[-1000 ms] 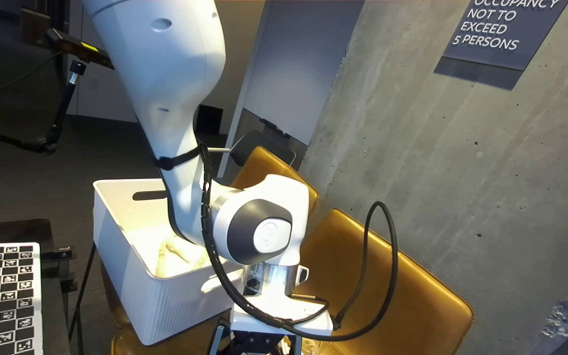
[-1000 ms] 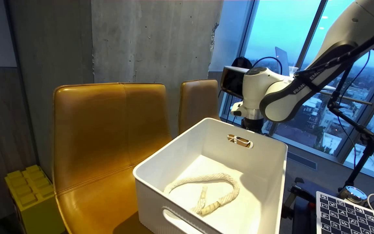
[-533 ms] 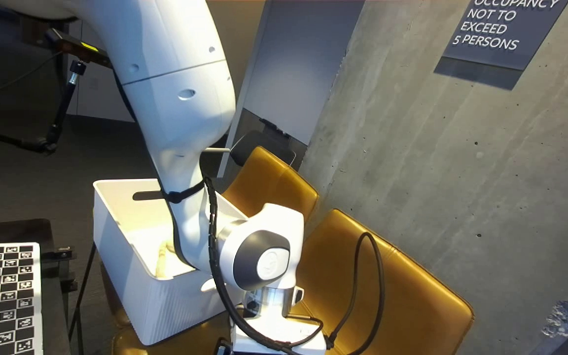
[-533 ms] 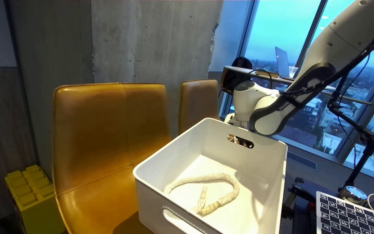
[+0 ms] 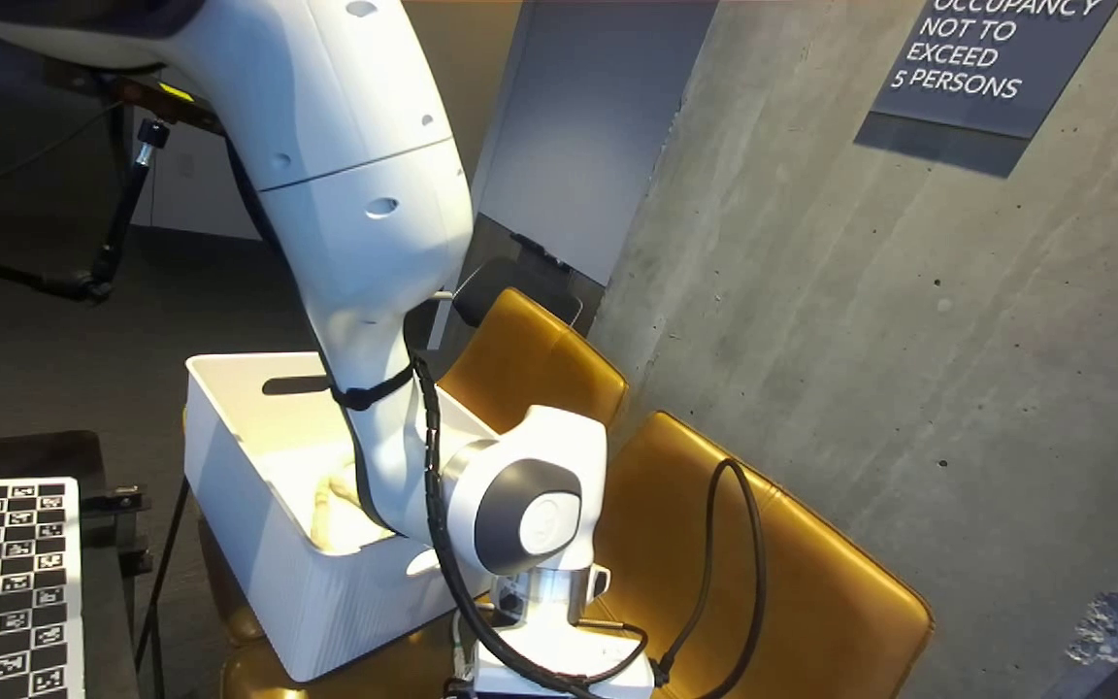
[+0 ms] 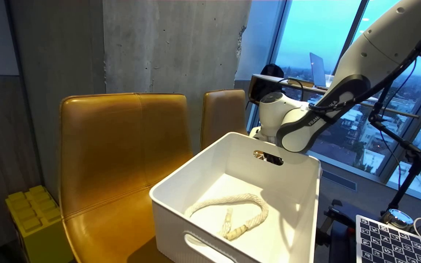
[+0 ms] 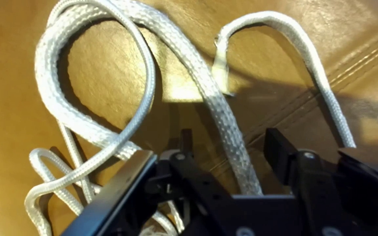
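Two dark fingers [image 7: 279, 154] of the pincer [image 7: 231, 146] are standing spread in the wrist view, and one thick white rope [image 7: 191, 62] is running through the gap between them, showing clear space on both sides; how high the fingertips are hovering over it I cannot tell. To the left, this rope is curving into one big loop, and thin white cord [image 7: 150, 75] is crossing it and bunching up at the near left; whether that is one cord or several I cannot tell. To the right, one slimmer white length [image 7: 298, 36] is bending into an arch and ending in a single pale tip [image 7: 220, 75]. These are all lying on one tan leather seat [image 7: 8, 108].

One white arm [image 5: 384, 243] is standing above, with one black cable [image 5: 762, 573] looping out at the right, and is blocking part of one white bin [image 5: 355, 612] in an exterior view. In an exterior view the bin's far wall [image 6: 247, 168] is hiding the pincer. Inside the bin, one cream rope [image 6: 264, 212] is lying looped.

Two tan chairs [image 6: 122, 135] are showing in both exterior views, and one studded yellow block [image 6: 38, 223] is sitting at the near left. At the near right, one checkered board [image 6: 397, 237] is lying on a dark table [image 6: 342, 237]. Farther off, one laptop [image 6: 317, 71] is standing near the windows [image 6: 313, 33].
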Action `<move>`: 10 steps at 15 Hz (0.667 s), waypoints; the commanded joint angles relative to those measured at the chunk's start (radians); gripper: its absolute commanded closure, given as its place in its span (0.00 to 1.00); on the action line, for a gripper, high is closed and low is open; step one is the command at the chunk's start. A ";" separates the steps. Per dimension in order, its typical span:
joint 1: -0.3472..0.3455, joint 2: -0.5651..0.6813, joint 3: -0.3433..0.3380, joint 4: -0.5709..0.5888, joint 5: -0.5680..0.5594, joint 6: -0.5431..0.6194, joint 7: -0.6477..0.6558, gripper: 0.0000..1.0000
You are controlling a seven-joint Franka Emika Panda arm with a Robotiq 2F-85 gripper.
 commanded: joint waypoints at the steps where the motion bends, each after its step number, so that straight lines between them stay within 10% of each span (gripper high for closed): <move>1: -0.010 0.040 0.000 0.044 -0.013 -0.003 0.030 0.71; 5: -0.022 0.042 0.002 0.048 -0.007 -0.005 0.039 0.99; 10: -0.039 0.034 0.005 0.047 0.006 -0.017 0.041 0.98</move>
